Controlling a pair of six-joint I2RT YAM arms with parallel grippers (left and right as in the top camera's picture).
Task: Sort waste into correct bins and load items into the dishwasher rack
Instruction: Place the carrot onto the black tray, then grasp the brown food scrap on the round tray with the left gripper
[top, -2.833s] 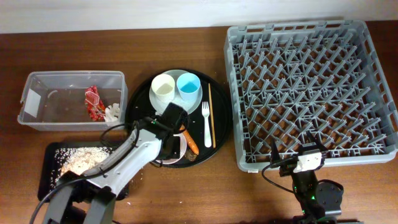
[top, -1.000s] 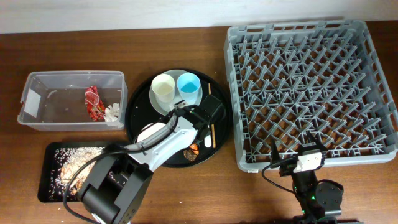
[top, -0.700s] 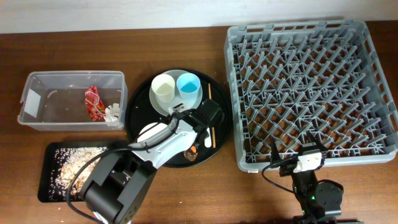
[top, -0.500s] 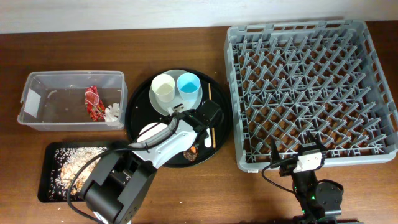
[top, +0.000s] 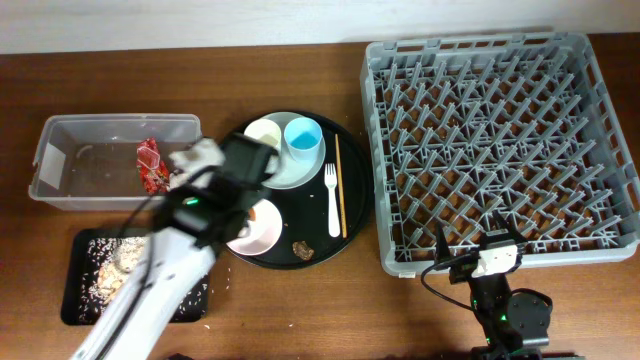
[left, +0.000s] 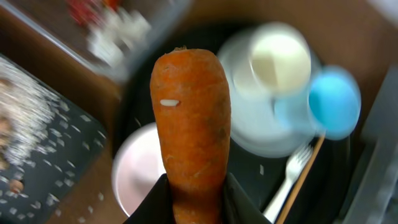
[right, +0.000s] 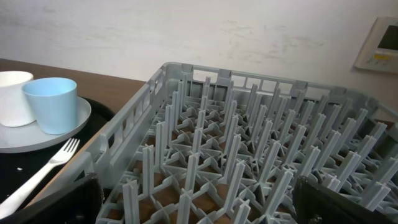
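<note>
Left gripper (left: 194, 202) clamped on the lower end of a fat orange carrot (left: 189, 118), held upright with its blunt end at 12. Open air all round it. Skin finely ridged, one pale grain stuck on. Blurred below: white-pinkish round bowl (left: 134, 174) at 7, shallow black rectangular tray (left: 68, 146) at 9, both apart from the carrot. Right gripper (right: 199, 210) spread wide at the near edge of the large grey pegged plastic rack (right: 132, 117).

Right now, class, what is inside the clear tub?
A red wrapper lies in the tub, with blurred white tissue beside it. From overhead, the left arm covers the tub's right end, so anything else there is hidden.
</note>
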